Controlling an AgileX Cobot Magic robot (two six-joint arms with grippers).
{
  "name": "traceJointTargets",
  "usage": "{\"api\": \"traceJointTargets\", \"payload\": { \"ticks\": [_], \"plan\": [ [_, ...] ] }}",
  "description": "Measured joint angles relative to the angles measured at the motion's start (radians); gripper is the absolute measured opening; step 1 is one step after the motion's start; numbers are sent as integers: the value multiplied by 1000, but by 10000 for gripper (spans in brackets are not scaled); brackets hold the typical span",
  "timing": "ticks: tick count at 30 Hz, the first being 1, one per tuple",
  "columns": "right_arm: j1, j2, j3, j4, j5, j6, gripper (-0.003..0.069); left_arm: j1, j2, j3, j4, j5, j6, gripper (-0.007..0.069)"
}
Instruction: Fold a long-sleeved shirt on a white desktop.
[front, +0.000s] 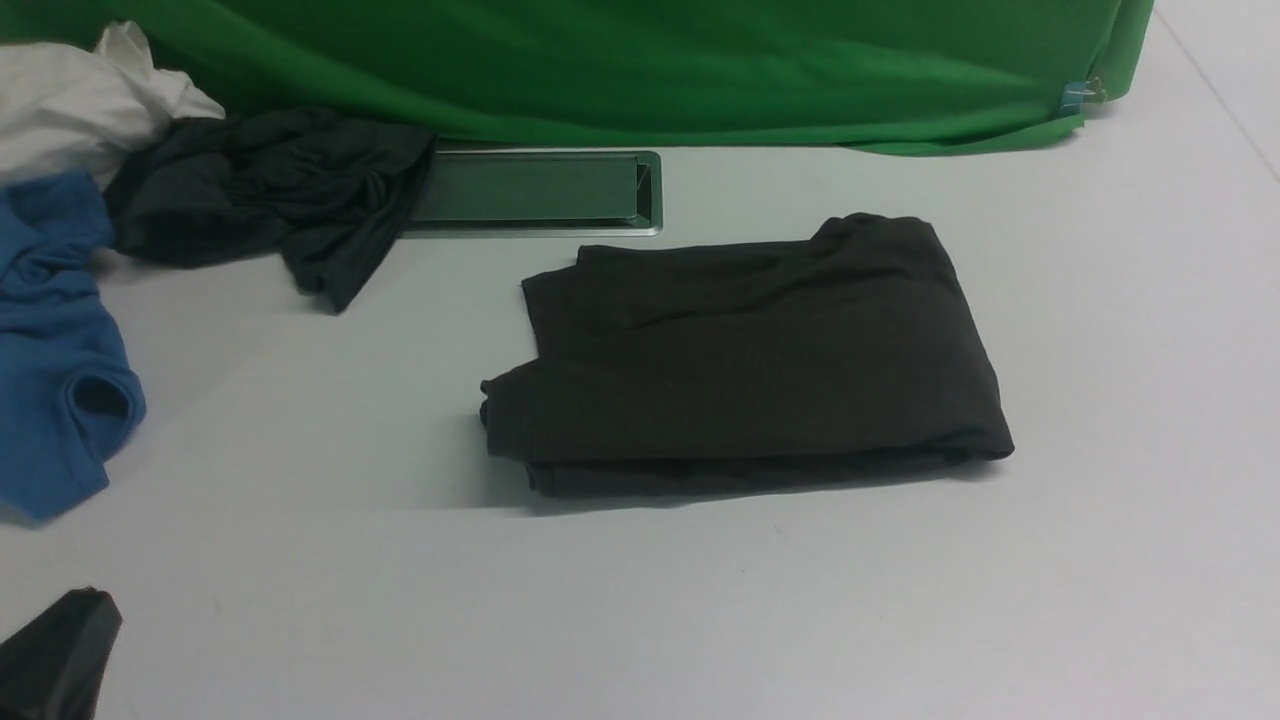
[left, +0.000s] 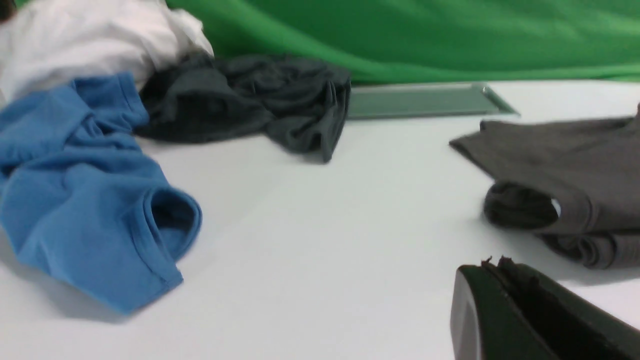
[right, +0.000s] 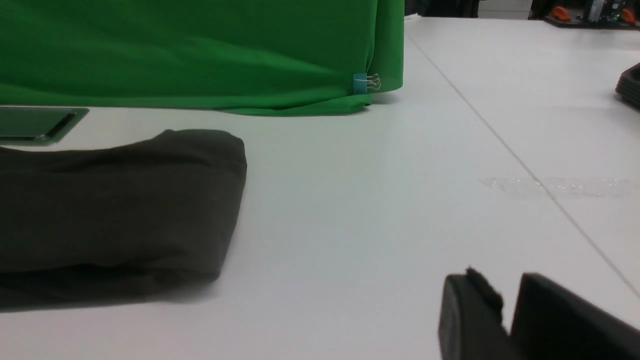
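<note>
The long-sleeved shirt lies folded into a compact rectangle mid white desktop, near the cable hatch. It is soft, limp knit: grasp at stacked edges. Left gripper is pressed together; right gripper shows a narrow gap, both empty.

The dark brownish-black long-sleeved shirt lies folded into a flat rectangle on the white desktop.
</note>
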Motion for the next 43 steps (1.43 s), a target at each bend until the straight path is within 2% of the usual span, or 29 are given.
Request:
{"api": "traceJointTargets", "payload": {
  "ticks": [21,43],
  "plan": [
    [0,0,0,0,1,0,199,0,0,1,-2,-18,3,18],
    [0,0,0,0,0,0,215,0,0,1,-2,-18,6,18]
  ]
}}
